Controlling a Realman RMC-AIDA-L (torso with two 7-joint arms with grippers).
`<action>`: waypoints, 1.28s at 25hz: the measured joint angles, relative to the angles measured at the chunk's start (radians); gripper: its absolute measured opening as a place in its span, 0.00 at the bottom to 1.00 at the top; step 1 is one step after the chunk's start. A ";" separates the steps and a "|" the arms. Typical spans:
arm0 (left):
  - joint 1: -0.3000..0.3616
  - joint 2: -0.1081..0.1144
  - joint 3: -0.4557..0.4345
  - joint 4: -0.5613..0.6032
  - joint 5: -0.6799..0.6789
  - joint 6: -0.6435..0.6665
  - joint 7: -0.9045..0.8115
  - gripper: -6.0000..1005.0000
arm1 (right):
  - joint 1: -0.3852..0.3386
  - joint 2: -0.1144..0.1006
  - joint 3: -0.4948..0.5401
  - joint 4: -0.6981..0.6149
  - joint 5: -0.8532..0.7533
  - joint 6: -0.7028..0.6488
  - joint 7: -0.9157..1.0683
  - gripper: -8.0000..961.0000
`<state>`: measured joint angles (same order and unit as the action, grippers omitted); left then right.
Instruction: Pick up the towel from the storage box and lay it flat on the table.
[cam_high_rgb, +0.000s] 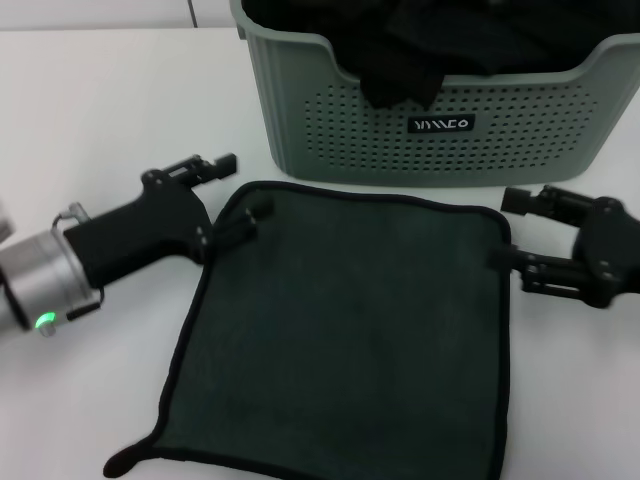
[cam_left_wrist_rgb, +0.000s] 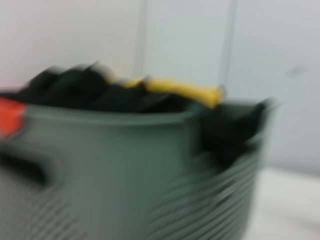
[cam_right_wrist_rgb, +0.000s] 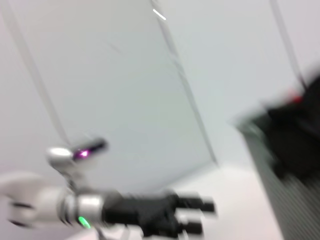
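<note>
towel (cam_high_rgb: 345, 330) lies flat, green face up, on the table (cam_high_rgb: 100, 110) before the box (cam_high_rgb: 420, 110). left gripper (cam_high_rgb: 232, 190) and right gripper (cam_high_rgb: 520, 230), jaws apart, flank its far corners; next, probably withdraw.

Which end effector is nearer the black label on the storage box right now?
Right, narrowly. The right end effector sits at the towel's far right corner, just below and right of the label. The left end effector is at the far left corner, further off.
</note>
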<state>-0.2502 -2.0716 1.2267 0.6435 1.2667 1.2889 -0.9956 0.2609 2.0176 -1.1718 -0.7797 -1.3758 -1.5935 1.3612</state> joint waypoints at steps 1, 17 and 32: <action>0.005 0.000 -0.002 0.002 0.000 0.045 0.000 0.63 | -0.006 0.000 0.007 0.003 0.021 -0.045 -0.040 0.72; -0.049 0.008 -0.014 -0.019 0.121 0.591 -0.044 0.65 | 0.016 0.003 -0.099 0.018 0.031 -0.228 -0.238 0.83; -0.048 0.030 -0.069 -0.092 0.140 0.580 -0.048 0.65 | 0.085 0.010 -0.258 0.017 0.082 -0.126 -0.232 0.83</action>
<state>-0.2978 -2.0419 1.1578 0.5515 1.4065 1.8684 -1.0439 0.3458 2.0278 -1.4298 -0.7627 -1.2941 -1.7194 1.1288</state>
